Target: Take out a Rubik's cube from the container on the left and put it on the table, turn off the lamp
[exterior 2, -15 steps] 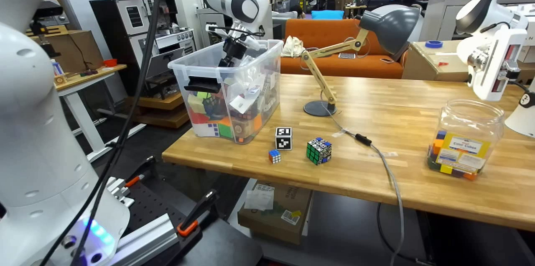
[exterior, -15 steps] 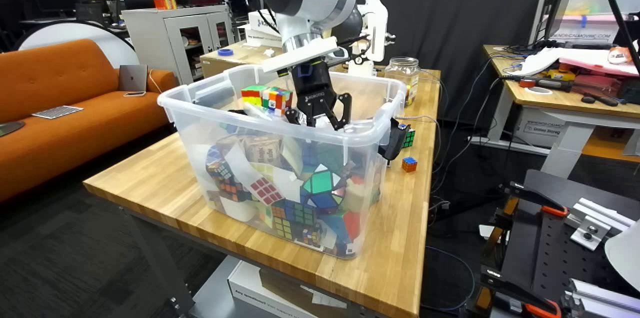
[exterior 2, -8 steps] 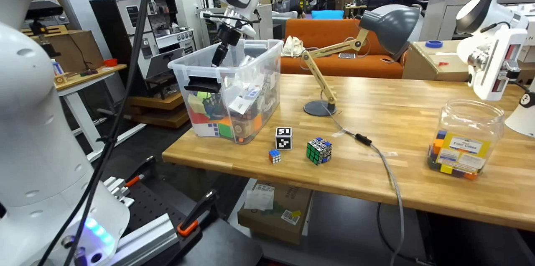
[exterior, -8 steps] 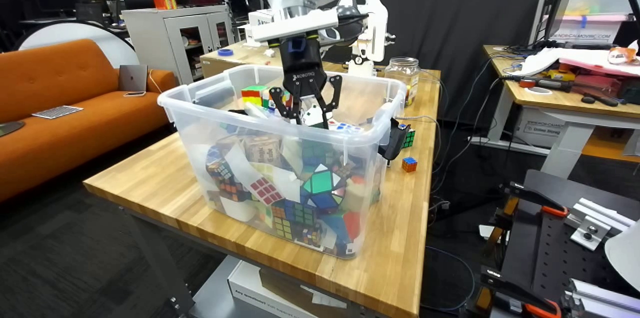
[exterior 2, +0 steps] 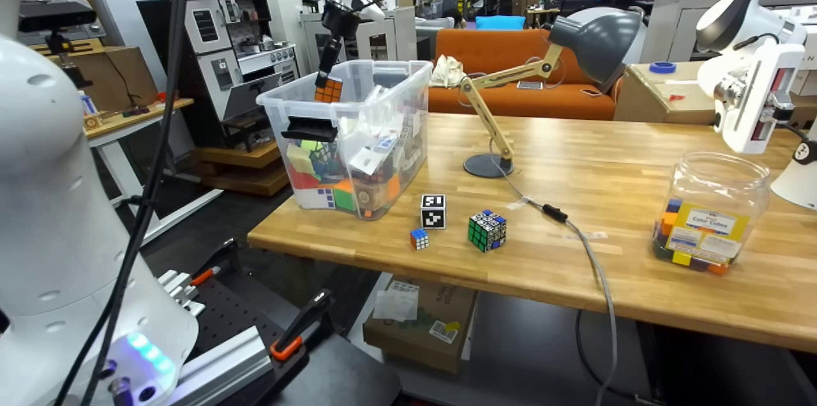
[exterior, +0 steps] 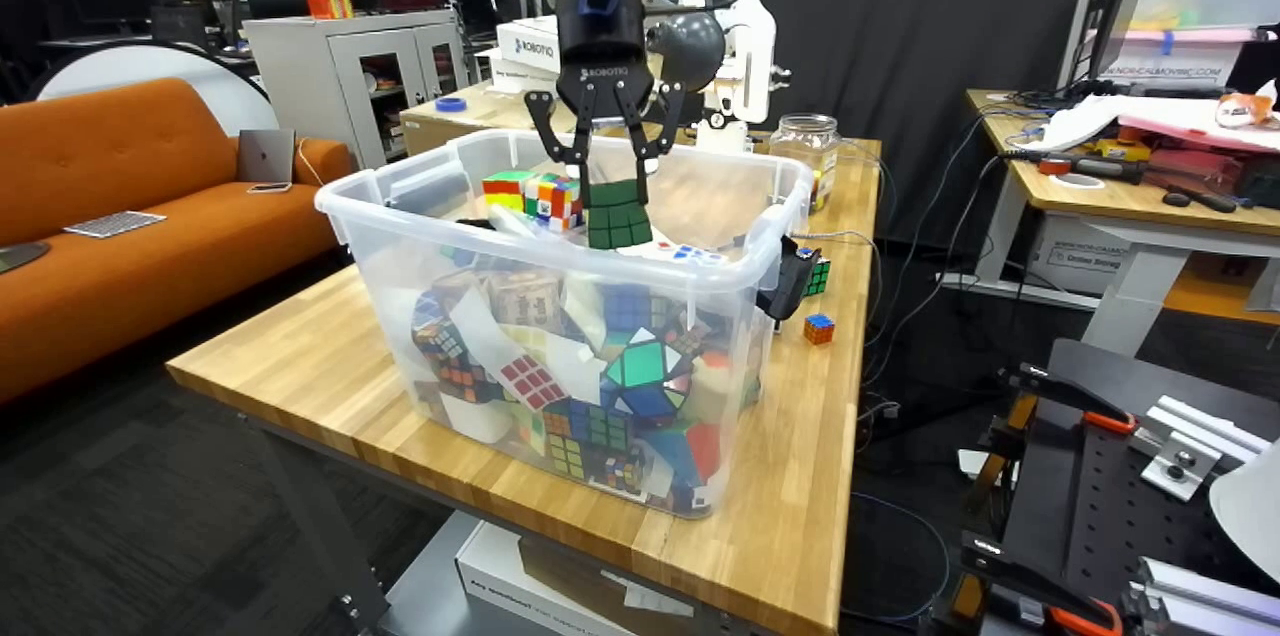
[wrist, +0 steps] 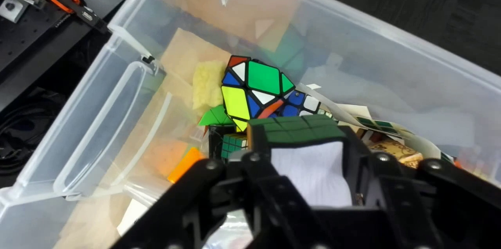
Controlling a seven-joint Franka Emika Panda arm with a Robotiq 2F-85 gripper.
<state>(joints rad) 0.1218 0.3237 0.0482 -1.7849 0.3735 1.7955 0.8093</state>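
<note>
The gripper point(exterior: 614, 182) is shut on a Rubik's cube point(exterior: 617, 216), one finger on each side. That cube shows a green face here, an orange one on the Rubik's cube point(exterior 2: 329, 90) in an exterior view, and green again on the Rubik's cube point(wrist: 297, 128) in the wrist view. A plain white surface between the fingers there cannot be identified. Cube and gripper hang tilted at the top of the translucent container point(exterior: 385, 281), close to rim height. The container stands on the wooden table point(exterior 2: 638, 157). A grey desk lamp point(exterior 2: 590, 42) stands beyond; whether it is lit cannot be told.
Inside the container are several puzzles, including a multicoloured one point(wrist: 254, 88), and papers. On the table stand a small cube point(exterior 2: 419, 239), a black-and-white marker cube point(exterior 2: 433, 211), a green-sided cube point(exterior 2: 487, 230), a jar point(exterior 2: 712, 214) and a cable switch point(exterior 2: 554, 213). Another arm point(exterior 2: 753, 80) hangs at right.
My gripper has risen from deep in the container to about rim level and turned. The Rubik's cube between its fingers has come up into view. Table objects and lamp have not moved.
</note>
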